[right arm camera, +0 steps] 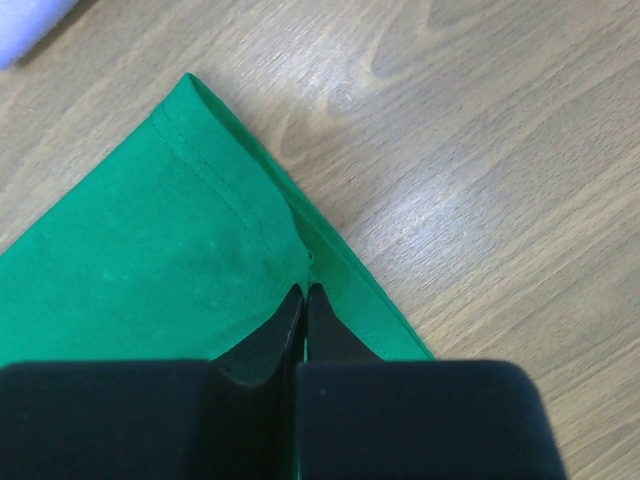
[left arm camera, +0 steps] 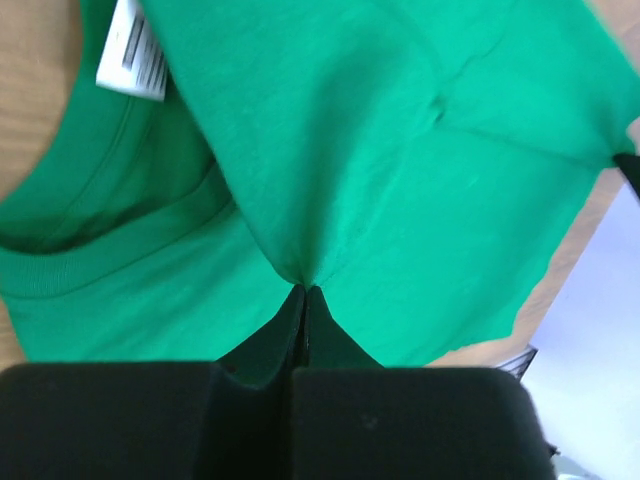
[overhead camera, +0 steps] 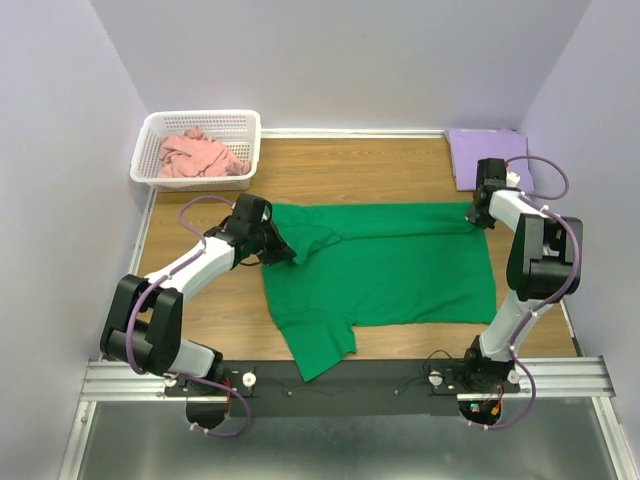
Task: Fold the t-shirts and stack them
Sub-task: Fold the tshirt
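Observation:
The green t-shirt lies spread on the wooden table, its far edge folded over. My left gripper is shut on a pinch of the green cloth near the collar, lifting a fold; the white neck label shows beside it. My right gripper is shut on the shirt's far right hem corner. The lavender t-shirt lies folded at the back right. The salmon pink t-shirt lies crumpled in the white basket.
The white lattice basket stands at the back left corner. Bare wooden table lies beyond the green shirt and beside it. Lavender walls close the table on three sides. A metal rail runs along the near edge.

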